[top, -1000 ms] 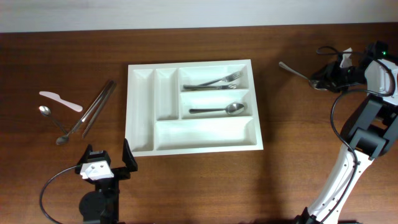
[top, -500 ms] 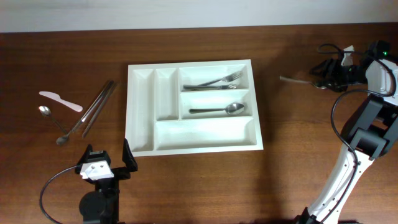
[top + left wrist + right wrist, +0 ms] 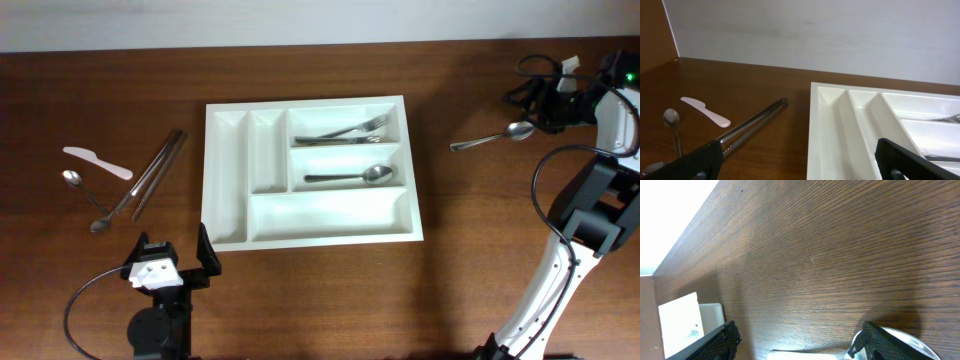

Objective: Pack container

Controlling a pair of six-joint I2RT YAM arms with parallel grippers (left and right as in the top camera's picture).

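Observation:
The white container (image 3: pixel 208 180) sits mid-table, with two forks (image 3: pixel 345 131) in its top right compartment and a spoon (image 3: pixel 350 177) in the one below. It also shows in the left wrist view (image 3: pixel 825 125) and the right wrist view (image 3: pixel 680 325). A second spoon (image 3: pixel 490 138) lies on the table right of the container. My right gripper (image 3: pixel 535 115) is open just above its bowl end. In the right wrist view the spoon (image 3: pixel 810 355) lies between my spread fingers (image 3: pixel 797 342). My left gripper (image 3: pixel 175 248) is open and empty at the container's front left corner (image 3: pixel 800 162).
Left of the container lie metal tongs (image 3: pixel 152 175), a white plastic knife (image 3: pixel 98 162) and two small spoons (image 3: pixel 85 195). The left wrist view shows the tongs (image 3: pixel 752 125), knife (image 3: pixel 705 111) and a spoon (image 3: pixel 671 120). A white wall runs behind the table.
The right-hand spoon has swung from pointing up-left in my right gripper to lying flat on the table. My right gripper has drawn back slightly up-right. The left arm has not moved.

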